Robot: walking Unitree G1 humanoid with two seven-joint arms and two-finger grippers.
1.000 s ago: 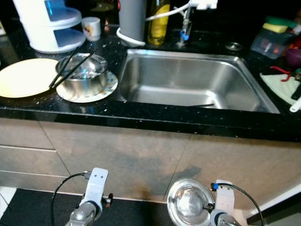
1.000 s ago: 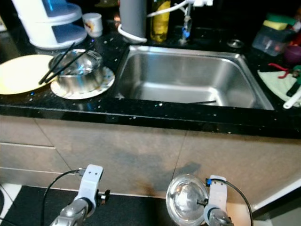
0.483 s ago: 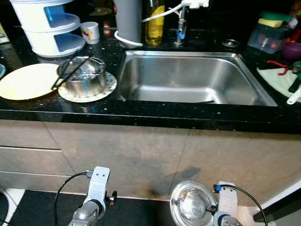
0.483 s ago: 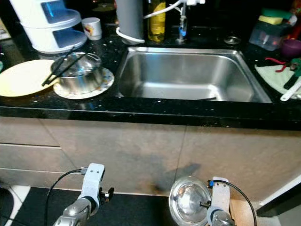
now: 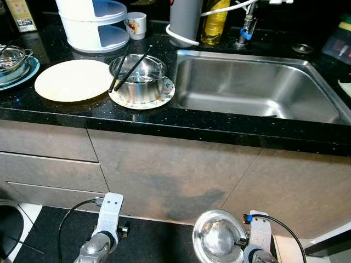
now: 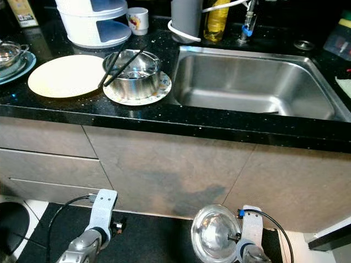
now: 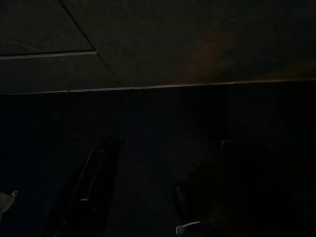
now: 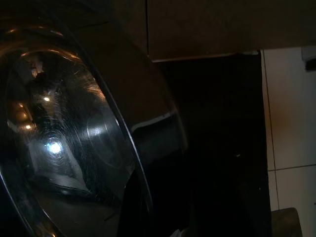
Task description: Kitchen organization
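Holding steel bowl (image 5: 215, 239) low: right gripper (image 5: 239, 242) | wrist: bowl's reflective inside

Shiny steel bowl (image 5: 218, 237) held low before the cabinet front, tilted on edge, hollow facing up, gripped at its rim by the right tool (image 5: 241, 241). Scratched, mirror-bright inside, seen close in the right wrist view.

A shiny steel bowl (image 8: 64, 143) looms close to the camera, its curved inside reflecting small points of light. Beyond it lie a dark floor mat (image 8: 217, 138), pale floor tiles (image 8: 291, 113) and a cabinet front (image 8: 212, 24).
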